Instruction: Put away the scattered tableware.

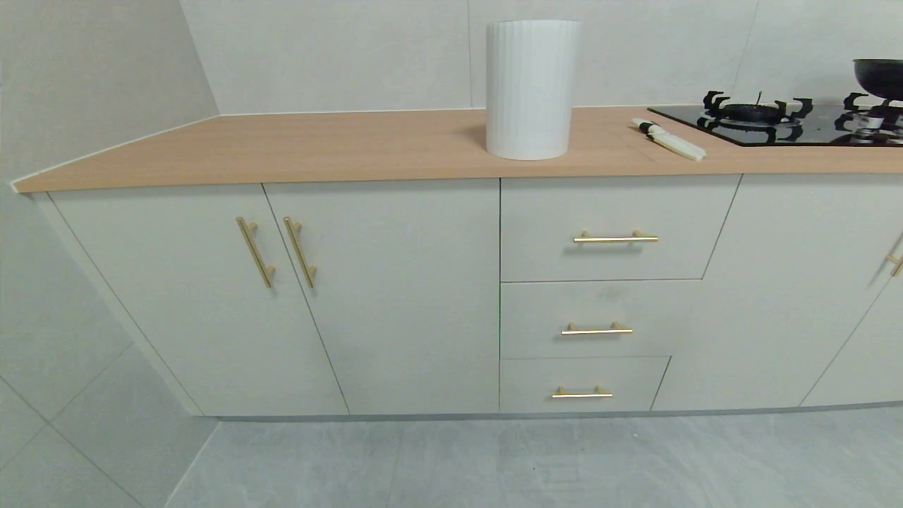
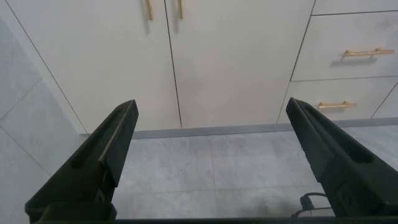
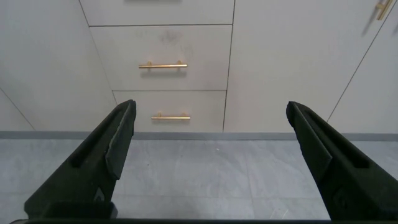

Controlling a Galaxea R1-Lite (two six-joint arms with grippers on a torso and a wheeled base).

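Wooden counter (image 1: 317, 144), upper frame: white canister (image 1: 529, 88), pale tableware (image 1: 669, 138) to its right; left pincer (image 2: 210, 106) and right pincer (image 3: 210, 107) both spread, empty.

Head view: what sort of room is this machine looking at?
Most likely a kitchen: a wooden countertop over pale cabinet doors and drawers, with a black gas hob and a dark pan at the far right.

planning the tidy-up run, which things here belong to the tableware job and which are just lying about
Job: pale utensils lying on the worktop beside the hob; white ribbed container, probably their holder; left tool and right tool, both open.
Just there: black pan on the hob; drawers; cupboard doors.
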